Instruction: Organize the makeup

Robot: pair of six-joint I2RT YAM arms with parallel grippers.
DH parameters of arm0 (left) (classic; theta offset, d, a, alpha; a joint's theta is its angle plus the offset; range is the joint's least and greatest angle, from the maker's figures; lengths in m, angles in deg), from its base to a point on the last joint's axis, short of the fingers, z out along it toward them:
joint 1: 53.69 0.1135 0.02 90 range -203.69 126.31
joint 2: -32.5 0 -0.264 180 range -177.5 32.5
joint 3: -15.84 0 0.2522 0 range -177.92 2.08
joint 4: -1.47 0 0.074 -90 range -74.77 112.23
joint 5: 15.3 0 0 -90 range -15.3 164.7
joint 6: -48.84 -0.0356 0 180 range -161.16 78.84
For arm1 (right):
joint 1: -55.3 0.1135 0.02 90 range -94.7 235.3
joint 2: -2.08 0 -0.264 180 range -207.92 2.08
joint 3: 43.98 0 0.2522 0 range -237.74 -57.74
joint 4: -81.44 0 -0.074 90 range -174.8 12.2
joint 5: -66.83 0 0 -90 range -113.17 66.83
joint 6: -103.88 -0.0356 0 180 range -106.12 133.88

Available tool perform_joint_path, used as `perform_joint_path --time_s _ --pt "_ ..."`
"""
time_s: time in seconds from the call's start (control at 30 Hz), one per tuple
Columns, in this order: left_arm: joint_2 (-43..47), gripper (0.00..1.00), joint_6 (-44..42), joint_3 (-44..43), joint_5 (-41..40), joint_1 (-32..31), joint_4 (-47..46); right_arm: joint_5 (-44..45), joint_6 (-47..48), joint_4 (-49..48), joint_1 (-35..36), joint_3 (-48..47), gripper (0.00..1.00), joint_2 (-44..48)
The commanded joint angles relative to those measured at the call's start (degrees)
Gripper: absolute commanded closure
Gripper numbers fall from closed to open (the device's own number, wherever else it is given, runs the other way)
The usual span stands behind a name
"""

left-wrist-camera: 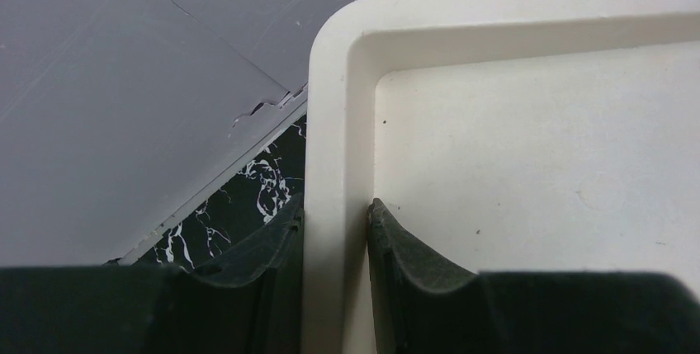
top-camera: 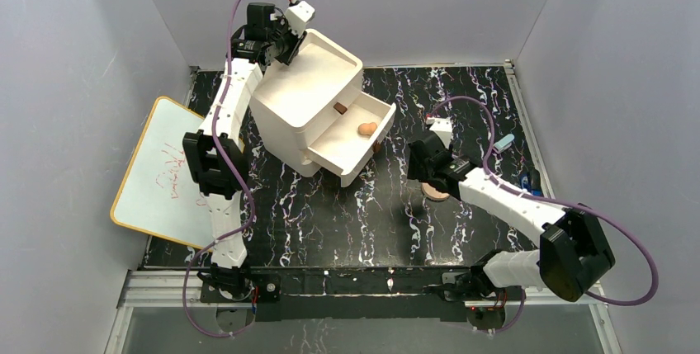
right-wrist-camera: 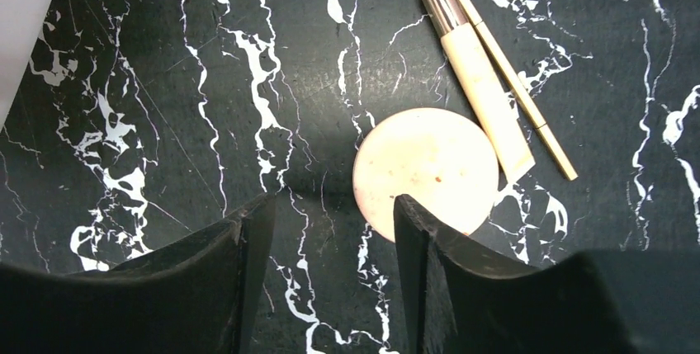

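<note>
The round tan powder disc (right-wrist-camera: 425,168) lies on the black marble table, and it also shows in the top view (top-camera: 435,193). A cream tube (right-wrist-camera: 483,82) and a thin wooden stick (right-wrist-camera: 508,73) lie just beyond it. My right gripper (right-wrist-camera: 330,214) is open and empty above the table. Its right finger overlaps the disc's near-left edge, and the gap between the fingers lies left of the disc. The beige egg-shaped sponge (top-camera: 366,129) lies in the open bottom drawer (top-camera: 342,152). My left gripper (left-wrist-camera: 334,214) is shut on the back rim of the white drawer box (left-wrist-camera: 330,82). The black compact and the white pad are out of view.
The white two-drawer box (top-camera: 305,90) stands at the back left, turned at an angle, with a brown handle (top-camera: 339,108) above the open drawer. A whiteboard (top-camera: 161,172) leans at the left edge. Small blue items (top-camera: 532,179) lie at the right edge.
</note>
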Motion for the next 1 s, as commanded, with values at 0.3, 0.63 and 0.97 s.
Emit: perform_joint_path --time_s 0.3,0.63,0.97 --pt "-3.57 1.0 -1.18 4.67 0.42 -3.92 10.12 -1.8 -5.01 -2.32 -0.14 2.42 0.47 -6.99" --pt "-4.04 1.0 -1.14 4.34 0.23 -4.33 10.27 -1.98 -5.19 -4.05 -0.13 4.04 0.57 -9.48" --pt "-3.8 1.0 -1.28 4.45 -0.03 -4.6 10.36 -0.83 -4.8 -5.02 -0.1 5.11 0.61 -11.87"
